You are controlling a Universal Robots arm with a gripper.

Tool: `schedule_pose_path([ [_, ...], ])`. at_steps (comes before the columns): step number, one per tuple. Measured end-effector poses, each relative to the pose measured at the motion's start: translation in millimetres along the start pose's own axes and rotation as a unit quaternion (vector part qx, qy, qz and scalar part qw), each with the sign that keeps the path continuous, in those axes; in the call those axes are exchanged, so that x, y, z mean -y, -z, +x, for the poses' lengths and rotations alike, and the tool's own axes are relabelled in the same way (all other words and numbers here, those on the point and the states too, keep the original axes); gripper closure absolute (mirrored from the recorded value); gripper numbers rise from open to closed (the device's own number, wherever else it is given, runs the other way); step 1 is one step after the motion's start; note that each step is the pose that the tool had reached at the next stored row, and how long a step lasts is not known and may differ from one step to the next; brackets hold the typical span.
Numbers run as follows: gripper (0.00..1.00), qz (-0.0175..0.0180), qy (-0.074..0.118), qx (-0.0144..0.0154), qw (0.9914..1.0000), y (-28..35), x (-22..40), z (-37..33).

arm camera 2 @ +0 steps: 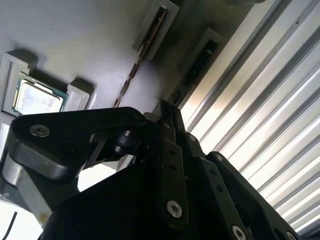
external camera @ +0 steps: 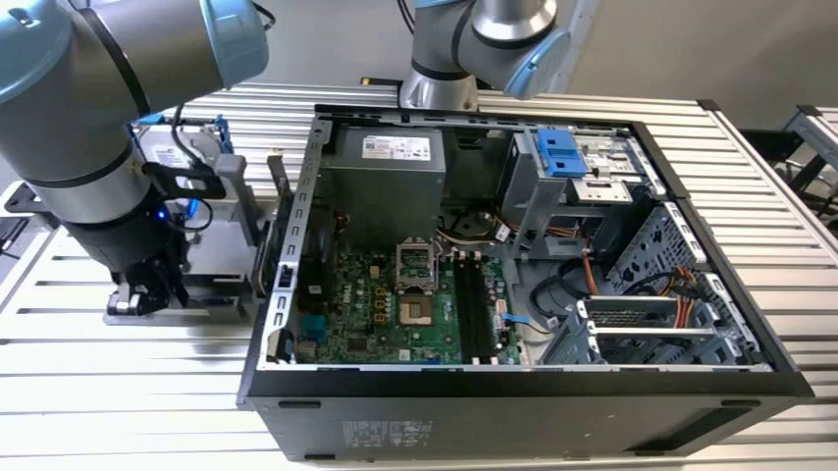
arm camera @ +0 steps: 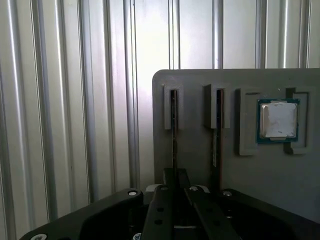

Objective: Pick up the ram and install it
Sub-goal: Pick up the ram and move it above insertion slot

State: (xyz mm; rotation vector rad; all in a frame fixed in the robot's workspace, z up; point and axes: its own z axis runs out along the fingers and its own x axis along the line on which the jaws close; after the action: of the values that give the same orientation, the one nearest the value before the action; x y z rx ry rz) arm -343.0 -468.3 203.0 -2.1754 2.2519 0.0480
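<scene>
Ribbed aluminium tabletop [external camera: 131, 412]. Matte black gripper [arm camera: 175, 172] is hanging over the thin dark ram [arm camera: 174, 130], which is standing edgewise in a smooth grey slotted tray [arm camera: 195, 155]. Grip: cannot tell.

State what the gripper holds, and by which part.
The gripper pinches the ram across its flat faces near the middle; the stick stands in a slot of the grey holder.

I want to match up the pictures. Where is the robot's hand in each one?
Exterior view: the hand sits low at that view's left, beside the computer case.
Second wrist view: the hand reaches toward the grey holder's slots.
First wrist view: the hand is lined up with one holder slot.
Shared landmark: the ribbed metal table.
</scene>
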Motion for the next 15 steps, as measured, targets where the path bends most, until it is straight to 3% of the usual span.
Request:
schedule_pose_path([
  [15,1.0,0.0,0.0,0.0,1.0,34.7,-0.5,-1.0],
])
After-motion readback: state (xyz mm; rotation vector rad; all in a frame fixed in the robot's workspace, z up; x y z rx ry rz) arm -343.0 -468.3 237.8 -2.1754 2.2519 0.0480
